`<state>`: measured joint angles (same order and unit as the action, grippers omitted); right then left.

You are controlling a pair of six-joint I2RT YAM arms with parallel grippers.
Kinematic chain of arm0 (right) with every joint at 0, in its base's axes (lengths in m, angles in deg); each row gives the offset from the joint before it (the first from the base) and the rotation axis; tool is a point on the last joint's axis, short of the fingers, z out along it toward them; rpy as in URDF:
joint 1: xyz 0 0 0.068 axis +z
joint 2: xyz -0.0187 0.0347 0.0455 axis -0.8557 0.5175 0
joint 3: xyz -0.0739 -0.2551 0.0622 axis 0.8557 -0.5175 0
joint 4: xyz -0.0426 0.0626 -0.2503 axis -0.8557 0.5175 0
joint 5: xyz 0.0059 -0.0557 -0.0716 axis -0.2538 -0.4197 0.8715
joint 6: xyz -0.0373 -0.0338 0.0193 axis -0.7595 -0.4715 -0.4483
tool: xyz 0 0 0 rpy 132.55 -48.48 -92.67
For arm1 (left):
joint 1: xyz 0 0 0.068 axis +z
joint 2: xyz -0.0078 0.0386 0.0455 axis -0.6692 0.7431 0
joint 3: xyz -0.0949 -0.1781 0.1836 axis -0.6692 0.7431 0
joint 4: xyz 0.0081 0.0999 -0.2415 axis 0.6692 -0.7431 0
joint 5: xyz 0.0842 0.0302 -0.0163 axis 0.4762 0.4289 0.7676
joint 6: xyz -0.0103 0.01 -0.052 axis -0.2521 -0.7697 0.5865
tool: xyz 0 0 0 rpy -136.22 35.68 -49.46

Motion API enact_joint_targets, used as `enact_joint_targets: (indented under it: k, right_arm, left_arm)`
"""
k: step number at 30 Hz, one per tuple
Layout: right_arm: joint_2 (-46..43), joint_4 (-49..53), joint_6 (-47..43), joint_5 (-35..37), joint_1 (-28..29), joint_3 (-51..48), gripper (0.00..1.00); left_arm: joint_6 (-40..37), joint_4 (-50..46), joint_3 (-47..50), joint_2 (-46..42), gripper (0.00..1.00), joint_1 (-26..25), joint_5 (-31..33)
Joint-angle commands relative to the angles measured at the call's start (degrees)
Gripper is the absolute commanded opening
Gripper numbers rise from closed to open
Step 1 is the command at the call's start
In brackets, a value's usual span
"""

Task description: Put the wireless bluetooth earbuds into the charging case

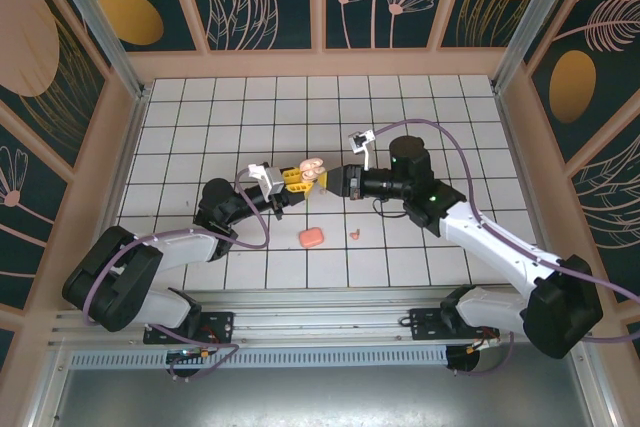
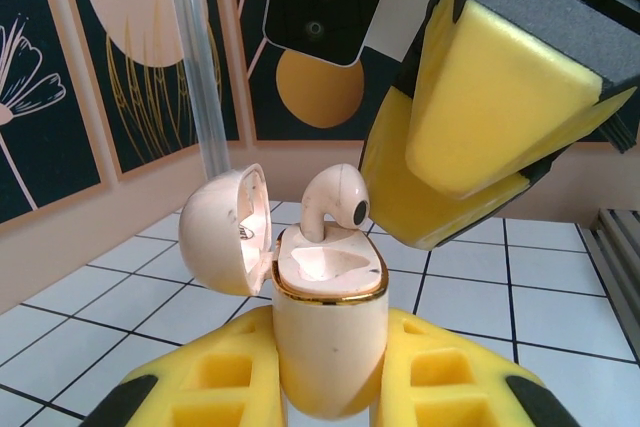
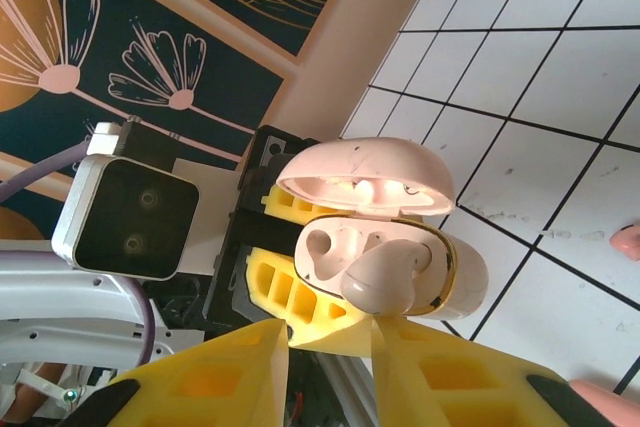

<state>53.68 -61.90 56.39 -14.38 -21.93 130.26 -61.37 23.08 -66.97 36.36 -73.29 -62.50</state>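
My left gripper (image 1: pixel 293 179) is shut on the cream charging case (image 2: pixel 330 337) and holds it upright above the tiles, with its lid (image 2: pixel 228 230) swung open. One whitish-pink earbud (image 2: pixel 335 202) stands with its stem in a slot of the case, its head sticking out; the other slot is bare. My right gripper (image 3: pixel 330 347) sits right at that earbud, its yellow fingers (image 2: pixel 480 117) slightly parted and nothing between them. In the right wrist view the earbud (image 3: pixel 385 277) lies just past the fingertips. A coral-orange earbud (image 1: pixel 354 235) lies on the tiles.
A coral pebble-shaped case (image 1: pixel 311 237) lies shut on the white tiled floor (image 1: pixel 250 117), below the two grippers and beside the loose coral earbud. Pink walls and metal posts ring the floor. Both arms meet at the middle.
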Motion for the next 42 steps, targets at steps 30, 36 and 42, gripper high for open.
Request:
enact_joint_targets:
  k: [30, 36, 42]
  right_arm:
    - [1.1, 2.9, -2.7, 1.9, -1.3, 5.3, 0.18]
    - [1.5, 1.9, -2.1, 2.4, -0.4, 4.7, 0.16]
    - [1.8, 1.9, -2.0, 3.1, 0.4, 4.7, 0.16]
  left_arm:
    - [-0.7, -0.2, -1.8, -0.5, 0.12, -0.4, -1.5]
    - [-0.8, -0.3, -1.9, -0.5, 0.13, -0.3, -1.5]
    - [-0.6, -0.3, -1.9, -0.5, 0.12, -0.4, -1.5]
